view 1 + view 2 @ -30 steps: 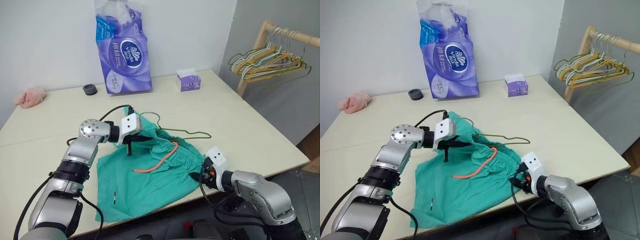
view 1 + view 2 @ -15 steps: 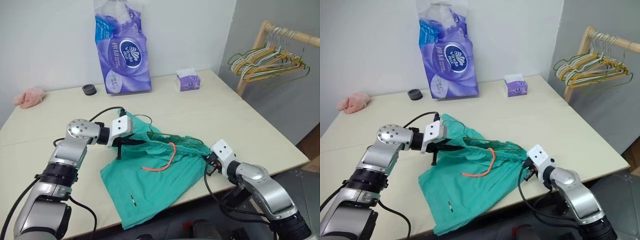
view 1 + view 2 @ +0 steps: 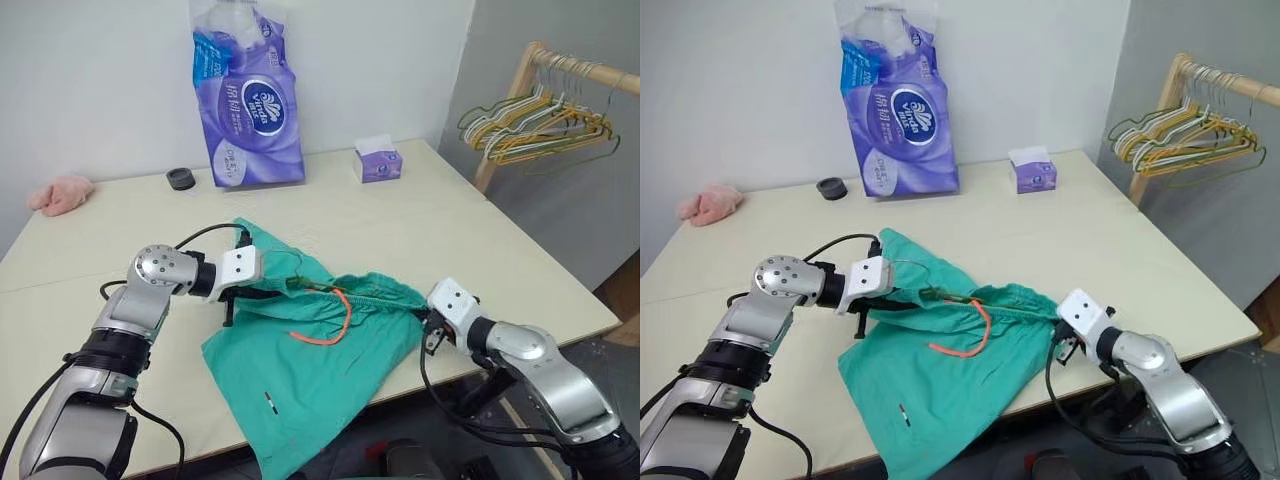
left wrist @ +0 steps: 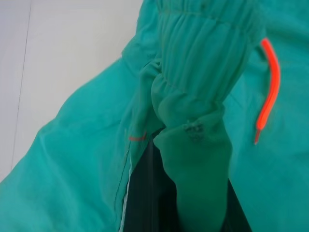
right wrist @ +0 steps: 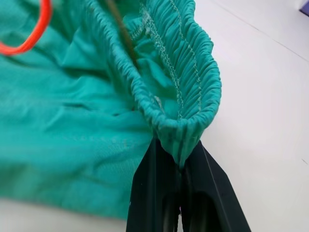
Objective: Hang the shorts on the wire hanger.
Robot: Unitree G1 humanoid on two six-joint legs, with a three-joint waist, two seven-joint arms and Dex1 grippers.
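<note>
The teal shorts lie on the table with their gathered waistband stretched between my two grippers and the orange drawstring looped over the front. At the waistband's left end my left gripper is shut on the fabric, which bunches over its fingers. The right end is pinched by my right gripper, also shut, at the fold of elastic. The wire hanger is a thin dark wire running inside the waistband; its hook pokes out near the left gripper. Most of the hanger is hidden by cloth.
A purple tissue pack, a small tissue box, a black cap and a pink cloth sit at the table's back. A wooden rack with bunched hangers stands to the right. The shorts' legs overhang the table's front edge.
My right gripper has shut on the waistband's right end and pulled it up and rightward. The left gripper drew leftward, stretching the waistband. The shorts' legs slid toward the front edge.
</note>
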